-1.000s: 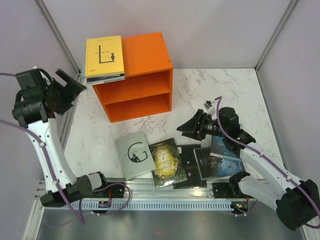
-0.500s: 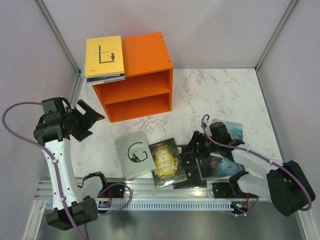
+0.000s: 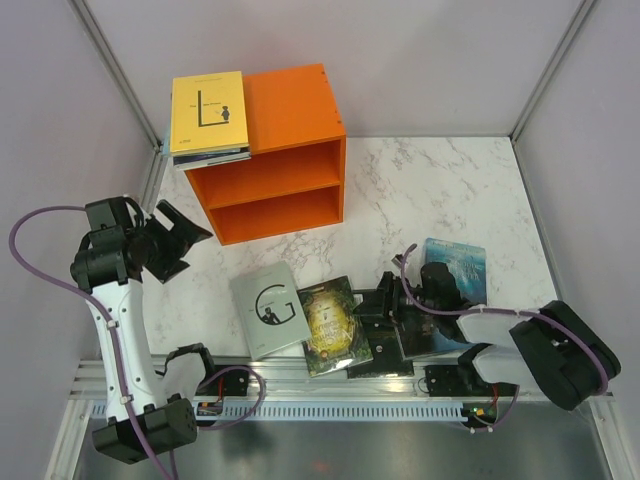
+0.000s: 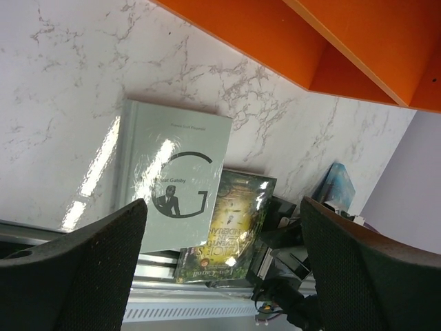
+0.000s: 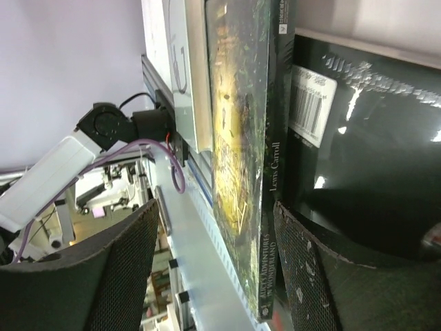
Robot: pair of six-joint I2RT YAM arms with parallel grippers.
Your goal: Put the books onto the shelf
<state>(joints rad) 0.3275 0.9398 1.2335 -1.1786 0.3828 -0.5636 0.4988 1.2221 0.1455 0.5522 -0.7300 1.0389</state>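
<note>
- Both your arms have come down since a second ago. The left claw [image 3: 188, 243] has dropped from high at the left wall. The right claw [image 3: 372, 318] has swung from mid-table down onto the books at the near edge.
- Your left claw stands wide open with nothing in it. It hangs over the table [image 3: 430, 190], left of the orange shelf [image 3: 290, 150] and apart from it.
- From the left wrist view, the grey book [image 4: 172, 186] with the big "G" lies flat below that claw [image 4: 222, 207], cover up.
- Your right claw [image 5: 217, 207] is open at a middling width. The spine edge of the green and gold book [image 5: 241, 172] sits between its fingers, with a gap on the outer side, so nothing is clamped.
- The green and gold book [image 3: 335, 325] lies partly under the grey book [image 3: 270, 308] and rests on the black book [image 5: 365, 172].
- A blue book [image 3: 455, 268] lies flat further right, beside your right arm.
- The yellow book [image 3: 208, 113] lies on top of the shelf on a small stack, overhanging its left edge.
</note>
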